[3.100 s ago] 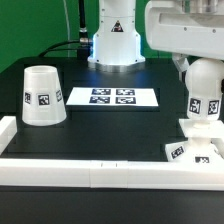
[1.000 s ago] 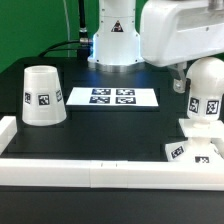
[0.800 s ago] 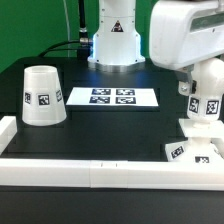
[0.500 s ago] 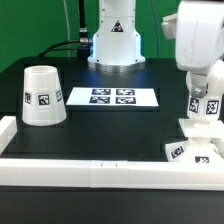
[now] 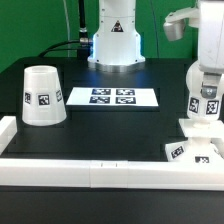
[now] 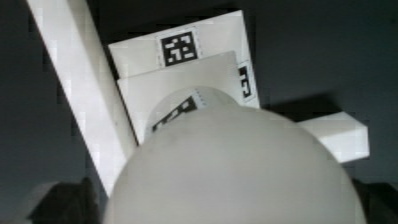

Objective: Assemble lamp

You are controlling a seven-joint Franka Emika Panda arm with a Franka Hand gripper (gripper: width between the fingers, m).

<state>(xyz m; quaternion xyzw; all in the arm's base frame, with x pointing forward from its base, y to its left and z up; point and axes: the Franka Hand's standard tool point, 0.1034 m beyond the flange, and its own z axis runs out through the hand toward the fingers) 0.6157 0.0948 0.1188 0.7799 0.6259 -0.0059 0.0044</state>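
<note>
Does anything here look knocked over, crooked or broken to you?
Nothing stands out. The shade stands upright on its wide end at the exterior view's left, the marker board lies flat, and the bulb sits upright on the base beside the rail. No damage shows.

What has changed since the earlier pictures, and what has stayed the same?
The gripper turned in place at the exterior view's right, clear of the picture's middle. No grasp or release is visible. The bulb stayed on the base; shade and marker board did not move.
</note>
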